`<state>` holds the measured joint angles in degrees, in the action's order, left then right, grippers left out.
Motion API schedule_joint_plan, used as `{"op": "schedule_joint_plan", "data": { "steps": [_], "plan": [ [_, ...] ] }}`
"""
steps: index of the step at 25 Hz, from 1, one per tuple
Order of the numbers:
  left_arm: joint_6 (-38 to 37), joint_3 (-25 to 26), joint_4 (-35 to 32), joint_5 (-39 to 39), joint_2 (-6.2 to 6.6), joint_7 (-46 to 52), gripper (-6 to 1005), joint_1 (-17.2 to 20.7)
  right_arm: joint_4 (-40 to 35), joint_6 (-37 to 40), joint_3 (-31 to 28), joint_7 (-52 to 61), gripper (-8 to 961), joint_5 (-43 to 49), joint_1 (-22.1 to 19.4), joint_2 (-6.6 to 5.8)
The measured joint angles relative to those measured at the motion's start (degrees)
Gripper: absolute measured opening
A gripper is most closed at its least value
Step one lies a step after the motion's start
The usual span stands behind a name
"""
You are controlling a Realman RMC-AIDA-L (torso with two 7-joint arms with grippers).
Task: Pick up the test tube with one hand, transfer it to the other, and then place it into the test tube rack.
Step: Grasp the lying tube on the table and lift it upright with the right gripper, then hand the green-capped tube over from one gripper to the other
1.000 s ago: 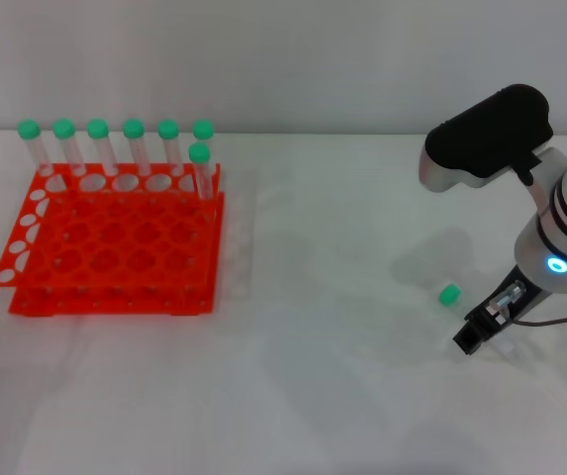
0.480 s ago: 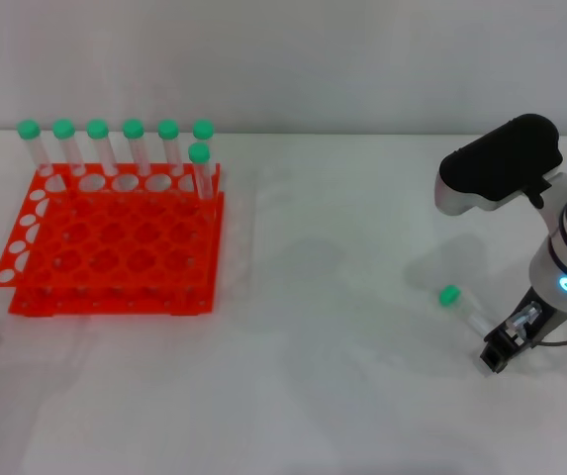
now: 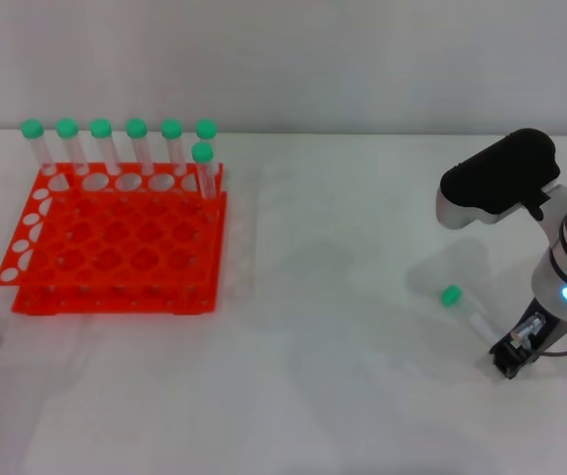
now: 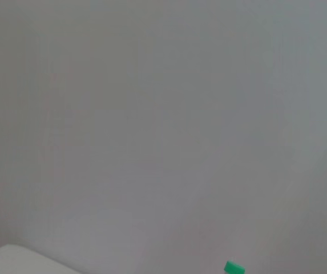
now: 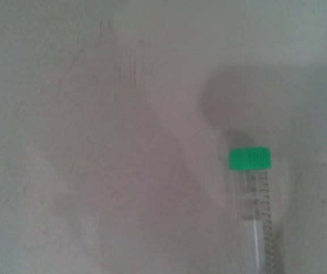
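While nothing is picked up yet: all 3 steps remain.
Head view: test tube lies on the table, well right of the test tube rack; right hand just beside it, grip unreadable.
Left wrist view: 1 green cap; left hand unseen.
Right wrist view: tube lying free.

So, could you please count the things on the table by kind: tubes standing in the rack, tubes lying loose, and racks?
Green-capped tubes standing in the rack: 7
Green-capped test tube lying loose on the table, beside the right hand: 1
Orange-red test tube rack: 1
Total: 9
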<state>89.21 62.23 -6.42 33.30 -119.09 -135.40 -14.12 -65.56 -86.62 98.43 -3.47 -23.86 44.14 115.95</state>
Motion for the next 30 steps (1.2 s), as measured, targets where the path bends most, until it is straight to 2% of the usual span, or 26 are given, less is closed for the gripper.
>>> {"op": "schedule_joint_plan", "data": {
  "steps": [8, 13, 16, 19, 23, 26, 28, 30],
  "plan": [
    [0.1, 0.0, 0.0, 0.0, 0.0, 0.0, 880, 0.0, -1.4, -0.2, -1.4, -1.8, 181, 0.3, -1.1, -0.35],
    [0.9, 0.0, 0.0, -0.1, 0.0, -0.1, 880, 0.0, -13.7, -0.8, -8.3, -6.5, 186, -0.9, -6.5, -0.36],
    [2.1, 0.0, 0.0, -0.1, 0.0, -0.1, 880, 0.0, -22.0, 3.1, -11.5, -11.0, 189, -4.9, -11.5, -0.44],
    [3.5, 0.0, 0.1, -0.1, 0.0, -0.1, 880, 0.0, -27.3, 9.6, -13.2, -17.4, 192, -11.5, -17.1, -0.45],
    [5.8, -0.1, 0.1, -0.5, 0.0, 0.3, 880, 0.1, -28.8, 21.3, -13.9, -30.7, 196, -24.3, -24.9, -0.57],
    [8.5, -0.1, 0.1, -3.0, 0.05, 0.5, 880, 0.0, -24.8, 33.5, -11.8, -44.8, 199, -35.3, -29.6, -0.61],
    [10.1, -0.1, 0.1, -4.6, 0.13, 0.5, 880, -0.1, -19.8, 40.1, -9.7, -54.7, 201, -43.7, -30.9, -0.64],
    [11.1, -0.1, 0.0, -5.7, 0.25, 0.4, 879, -0.1, -13.2, 44.0, -8.1, -67.2, 203, -56.1, -31.2, -0.66]
  ]
}}
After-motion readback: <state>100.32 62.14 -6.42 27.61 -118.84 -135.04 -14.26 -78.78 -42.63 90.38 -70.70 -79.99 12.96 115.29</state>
